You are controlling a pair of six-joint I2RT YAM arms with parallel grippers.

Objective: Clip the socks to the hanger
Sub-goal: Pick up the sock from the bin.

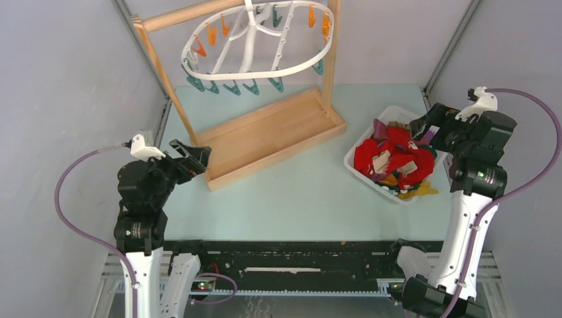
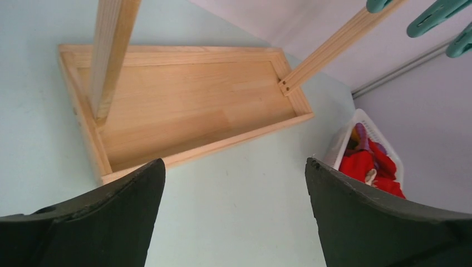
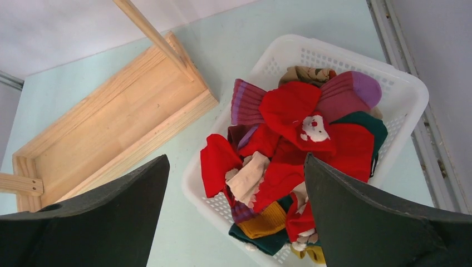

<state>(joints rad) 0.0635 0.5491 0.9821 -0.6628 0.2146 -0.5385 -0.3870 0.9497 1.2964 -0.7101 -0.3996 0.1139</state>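
The whole table point(image 1: 298, 192) is viewed from high behind. The wooden tray point(image 2: 183, 111) is viewed closely from the left wrist, facing forward and right; the white basket point(image 3: 409, 89), from the right wrist, steeply downward. Both are shared by all views.

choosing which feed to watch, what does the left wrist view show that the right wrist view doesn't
Only the left wrist view: teal clothespins hanging in at the top right, and the open left pincer.
Only the right wrist view: the whole pile of socks from above, including a purple-toed sock and a mustard sock, plus the open right pincer.
Both: the wooden tray base, the white basket, red socks and the pale table.
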